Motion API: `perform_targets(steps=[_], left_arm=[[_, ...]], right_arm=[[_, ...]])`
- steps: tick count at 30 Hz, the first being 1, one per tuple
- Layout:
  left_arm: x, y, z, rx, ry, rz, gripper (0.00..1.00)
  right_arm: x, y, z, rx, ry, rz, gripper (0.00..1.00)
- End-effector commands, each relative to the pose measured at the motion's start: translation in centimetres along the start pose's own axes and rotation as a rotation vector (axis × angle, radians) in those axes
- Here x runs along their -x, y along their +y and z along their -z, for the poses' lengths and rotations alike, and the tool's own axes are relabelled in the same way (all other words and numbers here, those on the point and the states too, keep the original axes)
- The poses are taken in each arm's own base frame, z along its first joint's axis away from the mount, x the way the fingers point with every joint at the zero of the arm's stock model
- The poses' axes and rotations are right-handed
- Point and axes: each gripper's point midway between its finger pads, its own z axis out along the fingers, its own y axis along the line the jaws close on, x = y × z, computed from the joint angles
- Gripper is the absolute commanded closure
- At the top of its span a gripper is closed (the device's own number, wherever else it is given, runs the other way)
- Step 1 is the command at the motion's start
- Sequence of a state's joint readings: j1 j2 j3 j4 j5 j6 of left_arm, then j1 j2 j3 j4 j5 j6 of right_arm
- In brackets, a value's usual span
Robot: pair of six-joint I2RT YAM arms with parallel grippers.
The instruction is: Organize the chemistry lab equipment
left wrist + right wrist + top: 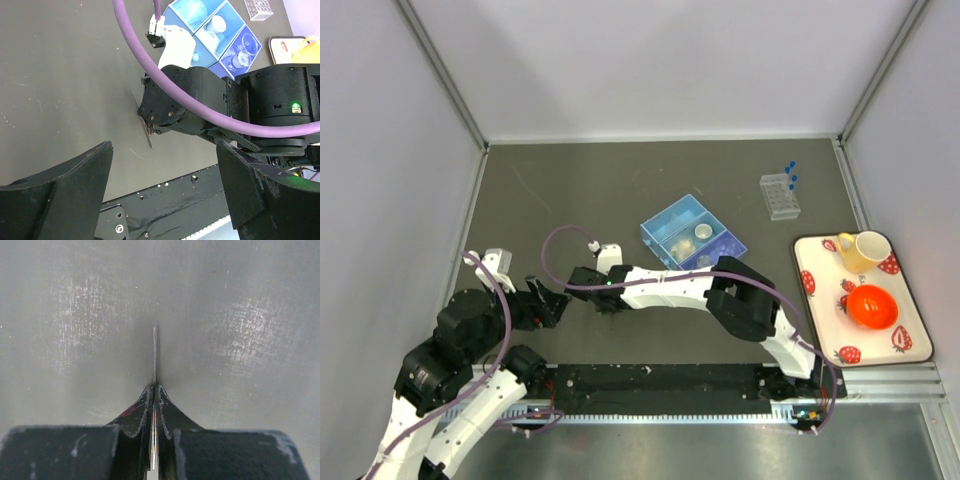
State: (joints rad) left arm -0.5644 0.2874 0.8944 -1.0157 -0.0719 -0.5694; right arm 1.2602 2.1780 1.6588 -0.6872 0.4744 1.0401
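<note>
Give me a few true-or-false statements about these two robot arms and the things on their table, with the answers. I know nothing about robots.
1. The right gripper is shut on a thin clear stick. True.
2. The left gripper is clamped shut. False: it is wide open and holds nothing.
3. Blue-capped tubes stand in the clear rack, to the right of the blue box in the top view. True.
4. The orange bowl lies in the blue box. False: it sits on the strawberry tray, beside the yellow mug.
</note>
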Motion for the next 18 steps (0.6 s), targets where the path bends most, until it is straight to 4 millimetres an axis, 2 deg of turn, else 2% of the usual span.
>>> perform_targets(steps=[1, 3, 10, 11, 13, 14, 17, 18], left_arm=[[1.2, -0.6, 0.5, -0.025, -0.045, -0.005, 0.1], [1.2, -0.7, 0.5, -0.024, -0.041, -0.007, 0.1], [1.9, -1.1, 0.6, -0.029, -0.051, -0.014, 0.1], [2.0, -1.1, 0.6, -0.03, -0.054, -0.014, 0.1], [2.0, -1.2, 0.5, -0.032, -0.051, -0.014, 0.1], [2.1, -1.2, 0.4, -0.031, -0.052, -0.014, 0.1], [2.0, -1.4, 0.2, -0.038, -0.042, -0.011, 0.11], [2.0, -1.4, 0.1, -0.037, -0.041, -0.01, 0.1]], right_arm=[[0.6, 0.1, -0.3, -0.007, -0.023, 0.002, 1.0], [1.0, -0.1, 0.1, -0.007, -0.033, 0.018, 1.0], [4.3, -1.6, 4.7, 0.022, -0.127, 0.066, 1.0], [5.4, -1.6, 6.5, 0.046, -0.155, 0.063, 1.0], [6.6, -2.6, 7.8, 0.043, -0.196, 0.087, 1.0], [7.7, -2.9, 9.3, 0.061, -0.224, 0.084, 1.0], [9.3, -4.0, 11.3, 0.074, -0.265, 0.082, 1.0], [10.6, -4.5, 12.8, 0.09, -0.294, 0.08, 1.0]])
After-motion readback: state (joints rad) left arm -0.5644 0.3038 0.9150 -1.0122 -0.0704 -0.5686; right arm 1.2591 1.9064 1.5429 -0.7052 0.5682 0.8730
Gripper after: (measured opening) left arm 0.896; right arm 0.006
